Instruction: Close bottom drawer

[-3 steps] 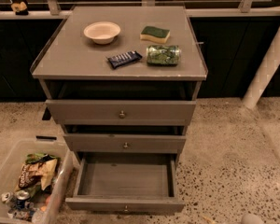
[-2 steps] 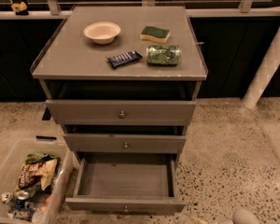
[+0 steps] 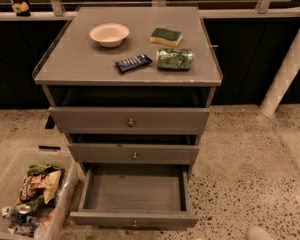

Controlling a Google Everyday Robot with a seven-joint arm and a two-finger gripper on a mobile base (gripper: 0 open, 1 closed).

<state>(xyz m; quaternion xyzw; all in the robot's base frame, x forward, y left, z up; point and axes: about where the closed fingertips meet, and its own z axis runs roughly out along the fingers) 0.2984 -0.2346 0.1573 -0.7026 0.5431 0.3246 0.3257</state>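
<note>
Gaping open, the bottom drawer lies left of the hand, grasp unclear.

The bottom drawer stands pulled well out of the grey cabinet, its shallow interior showing, below the middle drawer and top drawer. On the bench lie a pale bowl, a green-topped sponge, a dark snack bar and a green can on its side (label unreadable). The end effector shows at the lower right edge, apart from the drawer; a clear bin of wrappers sits just left of the drawer.
</note>
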